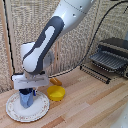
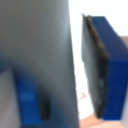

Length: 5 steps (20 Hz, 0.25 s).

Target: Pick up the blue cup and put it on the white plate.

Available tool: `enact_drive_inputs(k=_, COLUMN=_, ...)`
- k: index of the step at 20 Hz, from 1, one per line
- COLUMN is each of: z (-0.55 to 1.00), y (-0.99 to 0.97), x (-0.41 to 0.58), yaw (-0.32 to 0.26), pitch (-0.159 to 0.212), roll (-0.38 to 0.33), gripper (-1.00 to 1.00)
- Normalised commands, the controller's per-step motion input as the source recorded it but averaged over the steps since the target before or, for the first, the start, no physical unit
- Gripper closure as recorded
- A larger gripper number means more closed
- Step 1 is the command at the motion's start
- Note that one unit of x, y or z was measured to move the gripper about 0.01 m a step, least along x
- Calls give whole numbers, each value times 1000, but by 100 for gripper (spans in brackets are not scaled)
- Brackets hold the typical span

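Cobalt cup (image 1: pixel 26 98) sits on the white plate (image 1: pixel 41 111), gripper (image 1: pixel 27 94) clamped on it; only the release is left

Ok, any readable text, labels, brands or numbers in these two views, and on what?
None can be read.
Plate: a faint rim pattern, no lettering.
Cup, yellow bowl, arm, hand: no markings visible.
Black appliance at the exterior view's right: too small and blurred to tell.
Wrist view: blurred, no text.
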Motion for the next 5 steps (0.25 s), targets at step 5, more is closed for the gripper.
enact_drive_inputs(k=5, z=876, y=-29, x=161, yaw=56, pitch=20, roll=13, gripper=-100)
